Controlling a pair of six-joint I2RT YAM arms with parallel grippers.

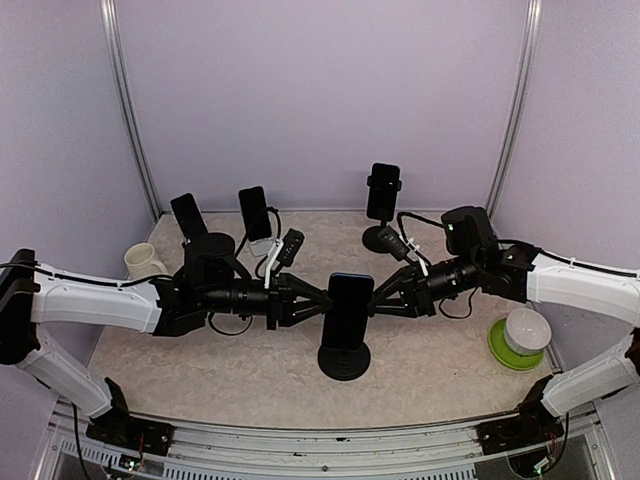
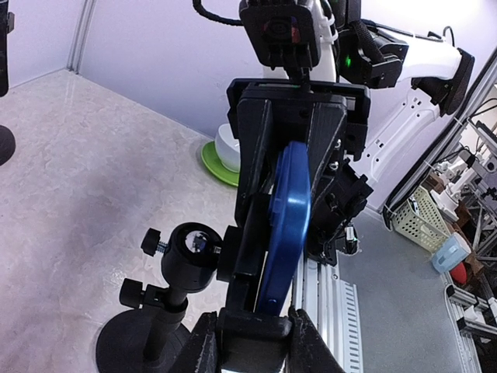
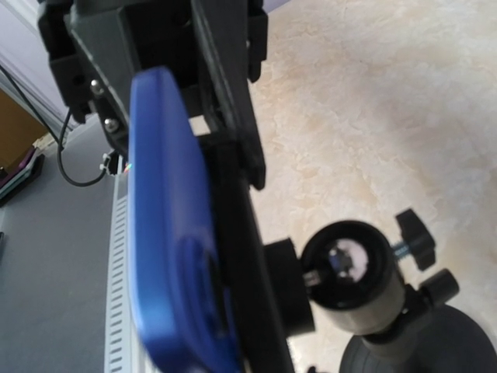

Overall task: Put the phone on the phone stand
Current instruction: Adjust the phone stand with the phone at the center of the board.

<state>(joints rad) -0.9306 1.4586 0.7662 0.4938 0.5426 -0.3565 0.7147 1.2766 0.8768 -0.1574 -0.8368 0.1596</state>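
In the middle of the pale, stone-patterned counter [image 1: 440, 365] stands a black phone stand [image 1: 343, 362] with a round, flat base. The thin blue phone [image 1: 347, 305] with rounded edges sits upright in the clamp at its top. The left hand [image 1: 318, 303] comes in from one side, and its fingers [image 2: 203, 346] pinch the end of the black plastic clamp. The right hand [image 1: 378, 298] meets the clamp from the other side, with its fingers closed on that end. Under the clamp is a shiny ball joint [image 2: 190, 247] with small screw knobs.

Behind the arms stand three more stands [image 1: 187, 215] [image 1: 255, 212] [image 1: 383, 190], each with a dark phone in it. A cream mug [image 1: 143, 262] sits by the left arm. A round green plate [image 1: 497, 350] with a white bowl [image 1: 524, 330] on it sits by the right arm. All of these are well apart from the middle stand.
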